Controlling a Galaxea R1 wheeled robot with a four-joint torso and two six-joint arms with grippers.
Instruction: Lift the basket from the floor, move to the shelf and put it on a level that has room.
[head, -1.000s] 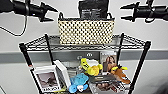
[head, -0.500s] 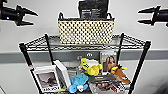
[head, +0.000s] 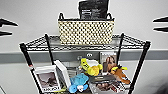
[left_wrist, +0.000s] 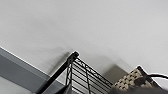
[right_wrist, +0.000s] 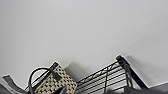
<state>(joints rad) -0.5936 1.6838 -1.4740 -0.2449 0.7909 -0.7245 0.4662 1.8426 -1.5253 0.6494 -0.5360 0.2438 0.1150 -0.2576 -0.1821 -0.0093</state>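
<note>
A: Start at the fingers. What do you see?

B: In the head view the left gripper (head: 3, 28) sits at the left edge, two dark fingers (head: 8, 23) spread apart with bare wall between them, grasping nothing. The right gripper (head: 161, 24) at the right edge is the same: fingers parted, nothing between them. Both are well apart from the basket (head: 86, 32).

A: And the basket?

B: It stands upright on the level (head: 42, 42), the uppermost wire-grid tier of the shelf (head: 140, 62), roughly centred between the posts and set toward the wall. Cream weave, dark rim, a small dark loop handle at each end. A black packet (head: 93, 9) sticks up out of it.

A: The wrist views?

B: The left wrist view shows a post top with the wire grid running from it and a corner of the basket beside it. The right wrist view shows the basket's other end with its loop handle, and another post top.

A: The tier below?

B: Crowded: a framed picture (head: 47, 80) leaning at the front left, a blue plush toy (head: 78, 83), a yellow plush toy (head: 90, 67), an orange-brown plush toy (head: 120, 73), another framed picture (head: 108, 61) at the back.

A: The room?

B: A plain white wall (head: 37, 15) close behind the rack, with a grey band (head: 15, 57) running across it below the top tier.
</note>
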